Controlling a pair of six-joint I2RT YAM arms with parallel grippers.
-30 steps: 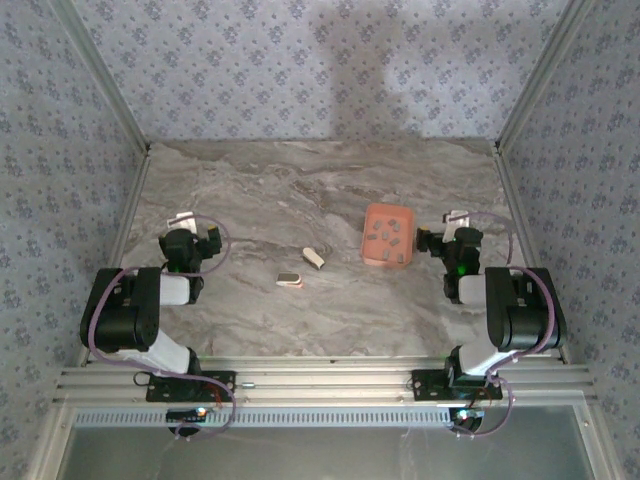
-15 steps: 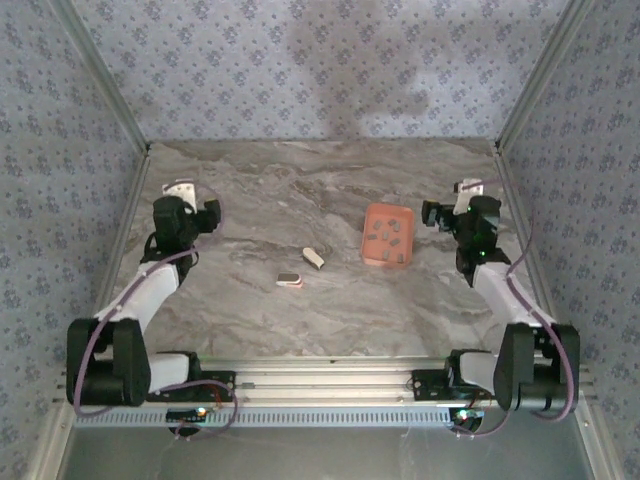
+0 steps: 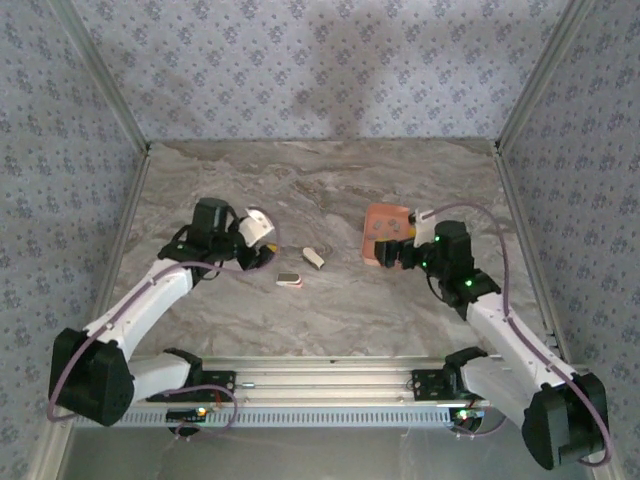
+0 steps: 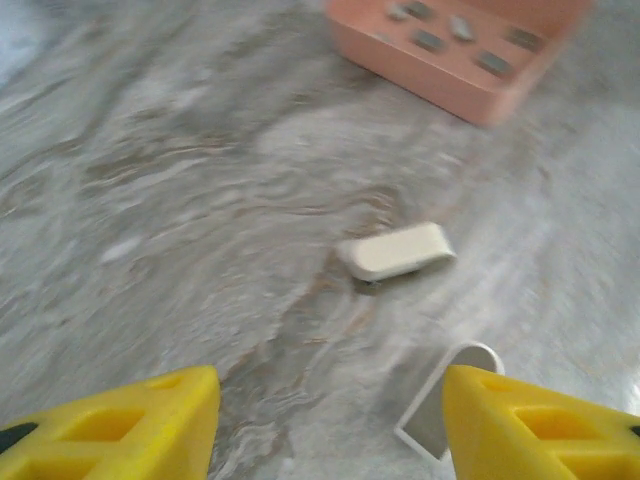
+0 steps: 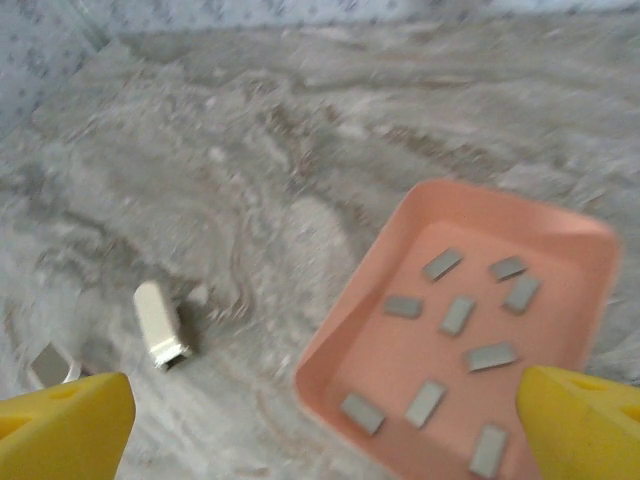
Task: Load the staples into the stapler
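Left gripper (image 4: 330, 420), jaws part open and empty, points at the stapler (image 4: 396, 251) lying just ahead, probably lining up a grasp; a second pale piece (image 4: 440, 405) sits beside its right finger. Right gripper (image 5: 325, 410), fully open, hovers at the salmon tray (image 5: 352, 305)'s near rim, where its wrist camera resolves 9 staples (image 5: 457, 314) that the overhead view reduces to specks.

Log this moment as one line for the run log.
left gripper part open, empty, near stapler | right gripper open, empty, at salmon tray | staples loose in tray | stapler lying on table, untouched
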